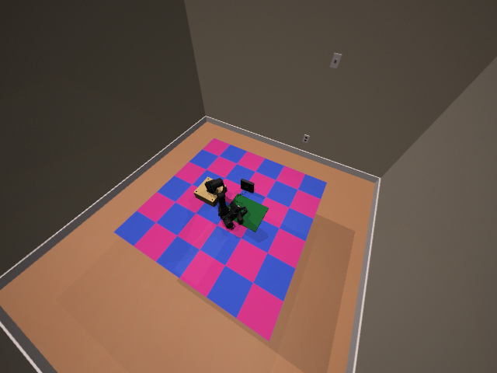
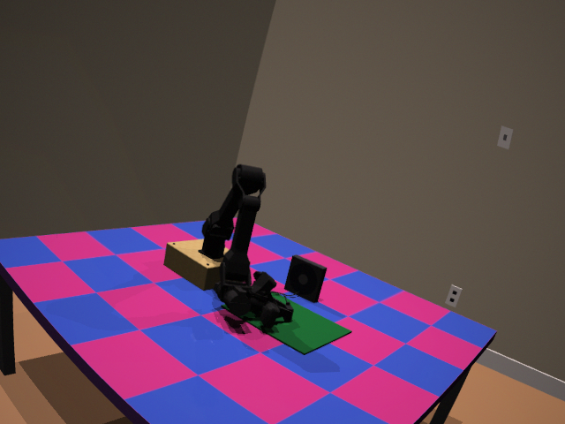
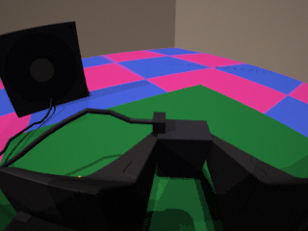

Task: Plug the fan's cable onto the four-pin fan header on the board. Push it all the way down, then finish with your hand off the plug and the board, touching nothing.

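Observation:
My gripper [image 3: 181,139] [image 2: 278,312] [image 1: 239,217] is shut on the black plug [image 3: 183,142] of the fan's cable [image 3: 96,115]. It holds the plug low over the green board [image 3: 212,110] [image 2: 314,330] [image 1: 255,214], near the board's left part. The cable runs from the plug back to the black square fan [image 3: 41,67] [image 2: 305,278] [image 1: 247,185], which stands upright just behind the board. The four-pin header is hidden under the plug and my fingers; I cannot tell whether the plug touches it.
The arm's wooden base block [image 2: 189,264] [image 1: 206,193] stands on the pink and blue checkered table [image 2: 114,360] [image 1: 248,280], left of the board. The table's edges drop off to the brown floor [image 1: 120,332].

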Available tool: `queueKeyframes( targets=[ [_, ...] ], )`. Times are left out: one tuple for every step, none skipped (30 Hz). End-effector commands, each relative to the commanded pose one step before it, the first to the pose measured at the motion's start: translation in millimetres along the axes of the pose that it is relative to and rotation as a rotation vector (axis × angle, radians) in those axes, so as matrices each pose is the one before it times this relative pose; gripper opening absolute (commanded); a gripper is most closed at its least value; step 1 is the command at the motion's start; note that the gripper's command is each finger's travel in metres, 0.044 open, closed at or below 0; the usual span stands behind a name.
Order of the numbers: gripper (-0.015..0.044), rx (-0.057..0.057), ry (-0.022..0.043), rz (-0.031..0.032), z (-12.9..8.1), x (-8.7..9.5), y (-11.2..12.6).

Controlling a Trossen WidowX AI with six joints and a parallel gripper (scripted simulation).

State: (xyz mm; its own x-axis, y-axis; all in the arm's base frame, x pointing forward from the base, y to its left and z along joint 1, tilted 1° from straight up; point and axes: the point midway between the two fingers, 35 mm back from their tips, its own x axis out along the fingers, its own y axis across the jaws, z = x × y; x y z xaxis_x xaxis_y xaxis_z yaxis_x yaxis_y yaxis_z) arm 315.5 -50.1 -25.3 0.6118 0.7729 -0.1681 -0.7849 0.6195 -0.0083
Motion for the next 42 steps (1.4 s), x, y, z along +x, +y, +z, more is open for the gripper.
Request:
queueKeyframes(
  targets=[
    [0.0,-0.0008,0.00001,-0.00013,0.61,-0.12,-0.09],
    [0.0,0.0,0.0,0.0,0.0,0.0,0.0],
    [0.0,0.0,0.0,0.0,0.0,0.0,0.0],
    [0.0,0.0,0.0,0.0,0.0,0.0,0.0],
    [0.0,0.0,0.0,0.0,0.0,0.0,0.0],
    [0.0,0.0,0.0,0.0,0.0,0.0,0.0],
    [0.0,0.0,0.0,0.0,0.0,0.0,0.0],
    [0.0,0.0,0.0,0.0,0.0,0.0,0.0],
    [0.0,0.0,0.0,0.0,0.0,0.0,0.0],
    [0.0,0.0,0.0,0.0,0.0,0.0,0.0],
    [0.0026,0.0008,-0.00001,0.00013,-0.61,0.11,0.1],
    [0.0053,0.0,0.0,0.0,0.0,0.0,0.0],
    [0.0079,0.0,0.0,0.0,0.0,0.0,0.0],
    [0.0105,0.0,0.0,0.0,0.0,0.0,0.0],
    [0.0131,0.0,0.0,0.0,0.0,0.0,0.0],
    [0.0157,0.0,0.0,0.0,0.0,0.0,0.0],
    [0.0184,0.0,0.0,0.0,0.0,0.0,0.0],
    [0.0205,0.0,0.0,0.0,0.0,0.0,0.0],
    [0.0205,0.0,0.0,0.0,0.0,0.0,0.0],
    [0.0205,0.0,0.0,0.0,0.0,0.0,0.0],
    [0.0205,0.0,0.0,0.0,0.0,0.0,0.0],
    [0.0205,0.0,0.0,0.0,0.0,0.0,0.0],
    [0.0205,0.0,0.0,0.0,0.0,0.0,0.0],
    [0.0205,0.0,0.0,0.0,0.0,0.0,0.0],
    [0.0205,0.0,0.0,0.0,0.0,0.0,0.0],
    [0.0205,0.0,0.0,0.0,0.0,0.0,0.0],
    [0.0205,0.0,0.0,0.0,0.0,0.0,0.0],
    [0.0205,0.0,0.0,0.0,0.0,0.0,0.0],
    [0.0205,0.0,0.0,0.0,0.0,0.0,0.0],
    [0.0205,0.0,0.0,0.0,0.0,0.0,0.0],
    [0.0205,0.0,0.0,0.0,0.0,0.0,0.0],
    [0.0205,0.0,0.0,0.0,0.0,0.0,0.0],
    [0.0205,0.0,0.0,0.0,0.0,0.0,0.0],
    [0.0205,0.0,0.0,0.0,0.0,0.0,0.0],
    [0.0205,0.0,0.0,0.0,0.0,0.0,0.0],
    [0.0205,0.0,0.0,0.0,0.0,0.0,0.0],
    [0.0205,0.0,0.0,0.0,0.0,0.0,0.0],
    [0.0205,0.0,0.0,0.0,0.0,0.0,0.0],
    [0.0205,0.0,0.0,0.0,0.0,0.0,0.0],
    [0.0205,0.0,0.0,0.0,0.0,0.0,0.0],
    [0.0205,0.0,0.00065,-0.00047,-0.14,-0.28,-0.1],
    [0.0205,0.0001,0.00194,-0.00137,-0.41,-0.86,-0.29]
  ],
)
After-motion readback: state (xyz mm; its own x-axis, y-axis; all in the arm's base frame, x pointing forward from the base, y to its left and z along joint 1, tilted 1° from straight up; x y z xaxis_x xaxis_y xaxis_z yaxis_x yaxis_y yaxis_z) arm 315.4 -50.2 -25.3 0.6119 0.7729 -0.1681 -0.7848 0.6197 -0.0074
